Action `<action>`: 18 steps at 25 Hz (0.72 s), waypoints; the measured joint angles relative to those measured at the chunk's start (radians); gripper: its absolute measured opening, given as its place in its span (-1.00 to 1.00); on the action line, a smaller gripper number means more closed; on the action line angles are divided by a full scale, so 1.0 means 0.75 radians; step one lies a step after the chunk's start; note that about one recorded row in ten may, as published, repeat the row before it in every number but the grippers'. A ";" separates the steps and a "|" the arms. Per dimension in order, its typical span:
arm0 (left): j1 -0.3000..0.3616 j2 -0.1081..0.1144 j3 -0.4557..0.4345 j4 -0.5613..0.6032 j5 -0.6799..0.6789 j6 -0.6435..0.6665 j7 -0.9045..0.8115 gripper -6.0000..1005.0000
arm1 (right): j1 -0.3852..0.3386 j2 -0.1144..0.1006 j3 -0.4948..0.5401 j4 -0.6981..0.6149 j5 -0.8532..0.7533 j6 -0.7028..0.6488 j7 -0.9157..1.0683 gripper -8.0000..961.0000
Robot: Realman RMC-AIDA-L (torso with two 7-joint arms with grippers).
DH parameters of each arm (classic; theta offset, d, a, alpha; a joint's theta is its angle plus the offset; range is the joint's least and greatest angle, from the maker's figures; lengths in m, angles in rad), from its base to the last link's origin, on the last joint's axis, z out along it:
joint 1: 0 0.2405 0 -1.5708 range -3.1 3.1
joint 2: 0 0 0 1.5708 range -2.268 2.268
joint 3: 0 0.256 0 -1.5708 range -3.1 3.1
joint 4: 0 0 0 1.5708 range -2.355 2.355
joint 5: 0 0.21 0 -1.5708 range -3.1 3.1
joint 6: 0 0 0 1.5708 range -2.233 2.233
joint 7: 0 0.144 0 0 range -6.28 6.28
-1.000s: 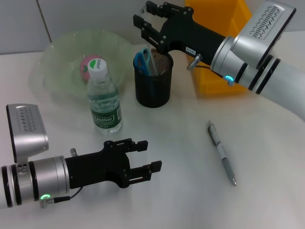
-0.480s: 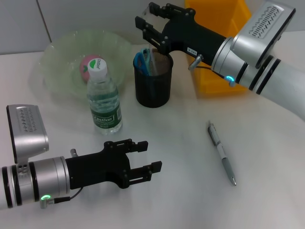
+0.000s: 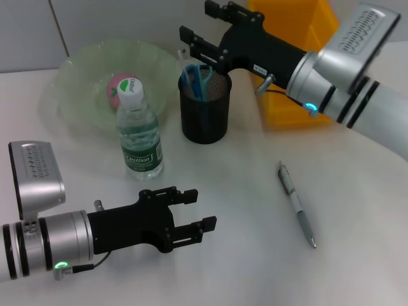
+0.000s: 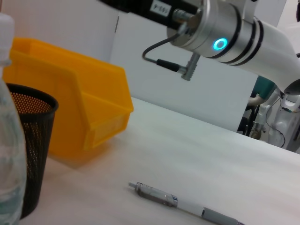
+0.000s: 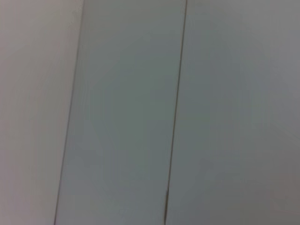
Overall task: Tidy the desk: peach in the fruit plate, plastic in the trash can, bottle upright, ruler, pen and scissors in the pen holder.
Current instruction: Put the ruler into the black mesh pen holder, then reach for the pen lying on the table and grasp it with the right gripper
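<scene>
The right end effector (image 3: 201, 29) hung spread and empty just above the pen holder (image 3: 204, 107), scissors (image 3: 193, 78) already standing inside. The pen (image 3: 296, 204) lay flat toward the bench's right edge, presumably next. The left end effector (image 3: 194, 212) waited open near the front edge.

Black mesh pen holder (image 3: 204, 108); blue-handled scissors (image 3: 194, 78); clear bottle (image 3: 138, 131), white cap, green label; pale green plate (image 3: 83, 76); pink peach (image 3: 115, 88); yellow bin (image 3: 299, 32); silver-white pen (image 3: 296, 204); white tabletop (image 3: 242, 255).
</scene>
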 joint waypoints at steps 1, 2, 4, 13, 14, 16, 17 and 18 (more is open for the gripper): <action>0.001 0.000 0.000 0.000 0.000 0.000 0.000 0.34 | -0.016 0.000 0.004 -0.011 0.002 -0.029 0.002 0.30; 0.002 0.000 0.002 0.000 0.000 0.000 0.001 0.34 | -0.066 -0.002 0.013 -0.058 0.003 -0.089 0.020 0.33; 0.002 0.001 0.003 0.000 0.000 0.000 0.002 0.34 | -0.122 -0.004 0.017 -0.132 0.004 -0.122 0.070 0.39; 0.004 0.002 0.015 0.004 0.000 0.008 0.016 0.34 | -0.397 -0.013 0.018 -0.635 -0.158 0.025 0.487 0.72; 0.004 0.002 0.016 0.004 0.002 0.009 0.022 0.34 | -0.397 -0.013 0.018 -0.635 -0.158 0.025 0.487 0.72; 0.001 0.002 0.015 0.004 0.014 0.010 0.027 0.33 | -0.451 -0.013 0.028 -0.783 -0.303 0.090 0.648 0.72; 0.001 0.002 0.015 0.004 0.014 0.010 0.027 0.33 | -0.490 -0.010 0.070 -0.933 -0.498 0.122 0.863 0.72; 0.001 0.002 0.015 0.004 0.014 0.010 0.027 0.33 | -0.490 -0.010 0.070 -0.933 -0.498 0.122 0.863 0.72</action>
